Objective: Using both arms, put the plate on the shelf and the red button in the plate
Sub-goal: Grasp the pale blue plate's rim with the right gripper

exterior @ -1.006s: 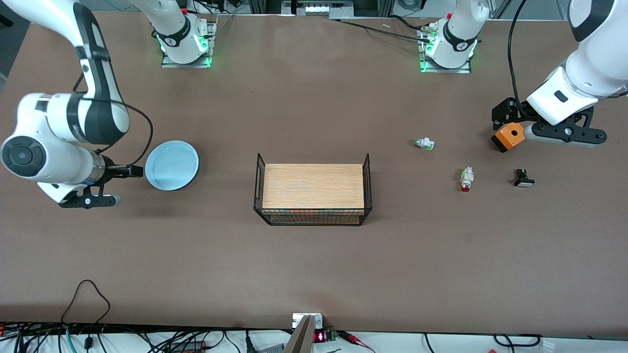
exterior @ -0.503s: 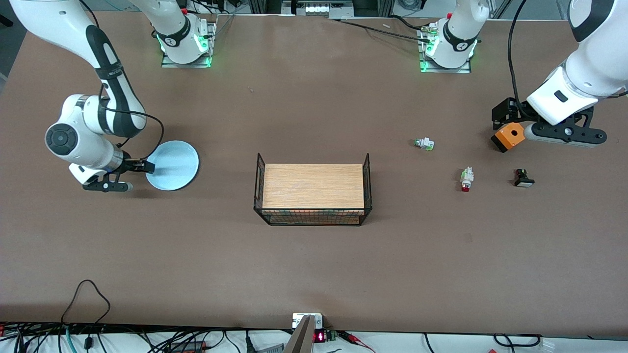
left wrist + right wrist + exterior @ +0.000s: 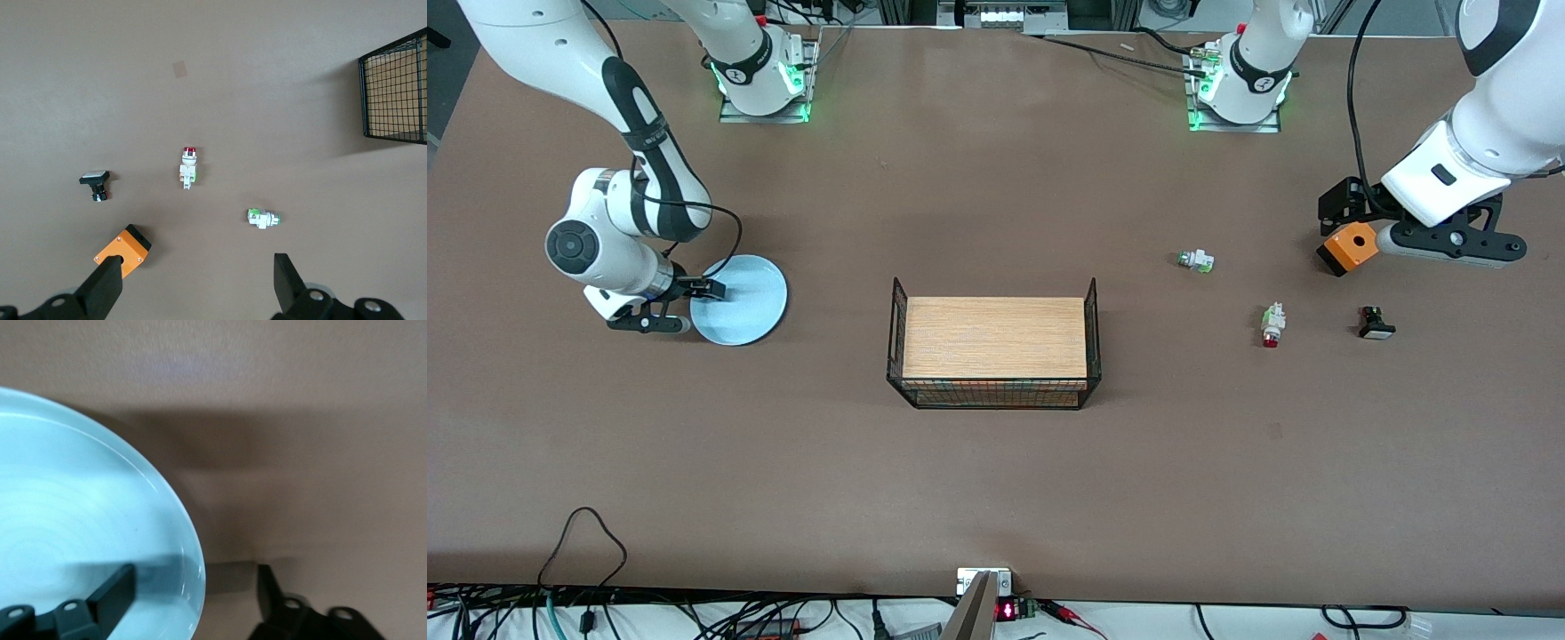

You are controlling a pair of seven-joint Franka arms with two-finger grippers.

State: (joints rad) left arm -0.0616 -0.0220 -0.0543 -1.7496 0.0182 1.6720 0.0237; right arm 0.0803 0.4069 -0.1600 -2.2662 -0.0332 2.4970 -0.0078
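Note:
The pale blue plate [image 3: 747, 298] lies on the table toward the right arm's end. My right gripper [image 3: 691, 307] is open and low at the plate's rim, one finger over the plate and one outside it. The right wrist view shows the plate [image 3: 80, 520] with its rim between the fingers of my right gripper [image 3: 193, 593]. The red button [image 3: 1270, 325] lies on the table toward the left arm's end, also seen in the left wrist view [image 3: 188, 167]. My left gripper [image 3: 1449, 242] hangs open and empty above the table by an orange box [image 3: 1347, 247]; its own view shows it [image 3: 197, 287] wide open.
A wire basket [image 3: 996, 394] with a wooden board in it stands mid-table, and its corner shows in the left wrist view [image 3: 393, 93]. A green-tipped button [image 3: 1197, 260] and a black button with a white cap [image 3: 1375, 323] lie near the red one.
My right arm has swung in toward the plate and come down, so its open fingers now straddle the rim. The left arm has not moved.

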